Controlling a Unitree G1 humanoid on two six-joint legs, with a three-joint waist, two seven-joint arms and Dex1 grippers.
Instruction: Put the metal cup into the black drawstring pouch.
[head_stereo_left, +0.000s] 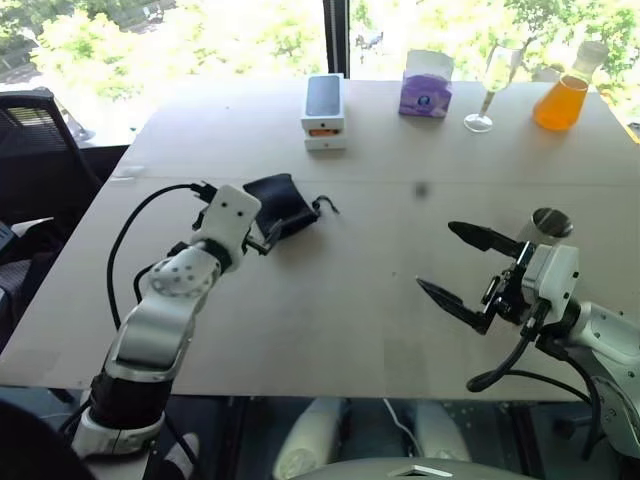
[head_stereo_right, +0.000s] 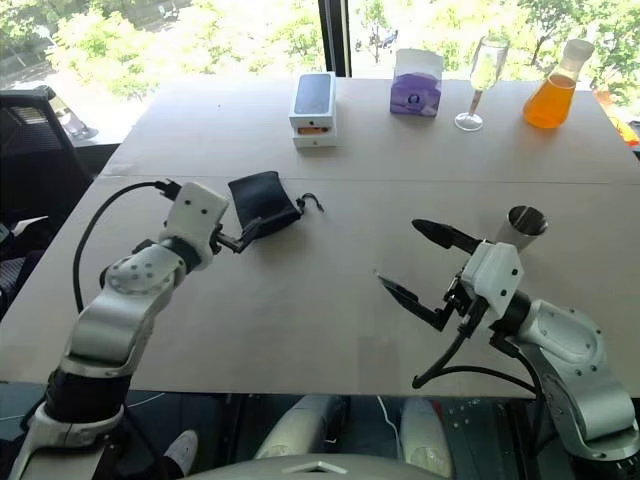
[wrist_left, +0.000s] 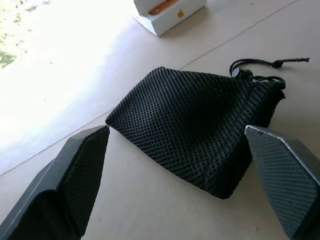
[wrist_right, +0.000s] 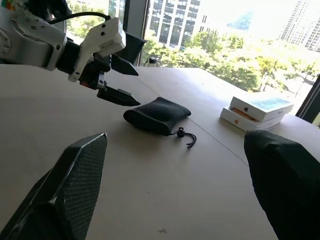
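Pale table (head_stereo_left: 330, 300) beside sunlit windows (head_stereo_left: 200, 35).

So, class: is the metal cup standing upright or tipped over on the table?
Upright. The metal cup stands on its base on the table, its open round rim facing up, just behind the right gripper.

Strong daylight pours in through the window (head_stereo_left: 200, 40) behind the worktop (head_stereo_left: 340, 290), and the trees outside wash out almost to white. The worktop's far edge glares pale. In the left wrist view one corner burns out completely. Shadows fall soft and short. The near fingers (wrist_right: 70, 195) in the right wrist view look fairly sharp.
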